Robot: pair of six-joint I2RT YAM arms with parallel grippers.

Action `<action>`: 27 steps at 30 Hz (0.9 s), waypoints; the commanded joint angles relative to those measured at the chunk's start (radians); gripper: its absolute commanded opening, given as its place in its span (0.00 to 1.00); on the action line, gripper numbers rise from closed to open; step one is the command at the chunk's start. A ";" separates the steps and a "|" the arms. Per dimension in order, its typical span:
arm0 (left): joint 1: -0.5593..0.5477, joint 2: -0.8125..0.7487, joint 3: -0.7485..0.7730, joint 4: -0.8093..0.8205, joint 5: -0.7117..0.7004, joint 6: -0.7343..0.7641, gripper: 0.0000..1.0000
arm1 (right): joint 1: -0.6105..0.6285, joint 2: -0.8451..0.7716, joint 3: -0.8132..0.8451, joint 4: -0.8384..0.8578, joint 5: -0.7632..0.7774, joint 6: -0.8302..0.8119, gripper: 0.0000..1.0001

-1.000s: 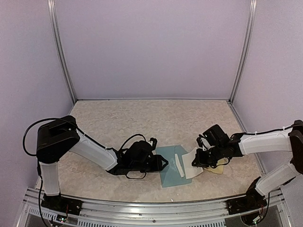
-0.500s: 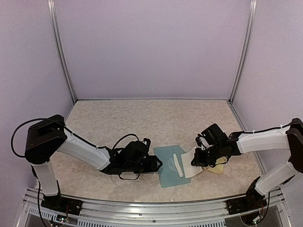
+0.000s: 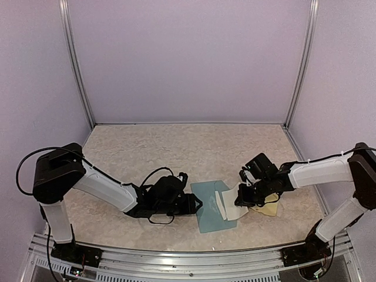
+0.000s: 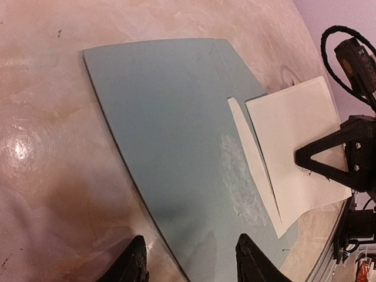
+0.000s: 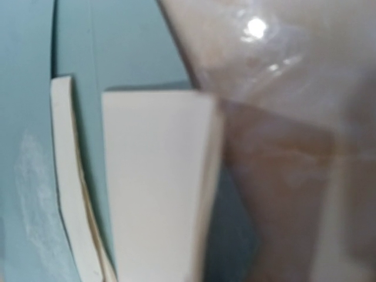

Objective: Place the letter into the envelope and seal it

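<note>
The teal-blue envelope [image 3: 208, 210] lies flat on the table between my two arms. A narrow white strip [image 4: 251, 161] lies across its right part. The white letter [image 3: 233, 205] overlaps the envelope's right edge, its far end lifted by my right gripper [image 3: 240, 200], which is shut on it. In the left wrist view that gripper's black tip [image 4: 305, 157] presses on the letter [image 4: 294, 141]. My left gripper [image 4: 191, 263] is open, low at the envelope's [image 4: 170, 135] left edge, one finger over the table and one over the paper. The right wrist view shows the letter [image 5: 155, 188] in the middle; its own fingers are hidden.
A yellow-tan sticker sheet [image 3: 268, 209] lies under and right of the right gripper. The marbled table [image 3: 176, 153] is walled in by lilac panels on three sides, with metal posts [image 3: 78, 64] at the back corners and a rail along the near edge.
My left gripper has opened and drawn back a little to the left. My right gripper has carried the letter slightly left, further over the envelope.
</note>
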 commanded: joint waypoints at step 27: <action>-0.004 0.054 -0.002 -0.016 0.045 -0.018 0.47 | 0.059 0.059 0.050 0.117 -0.062 0.015 0.00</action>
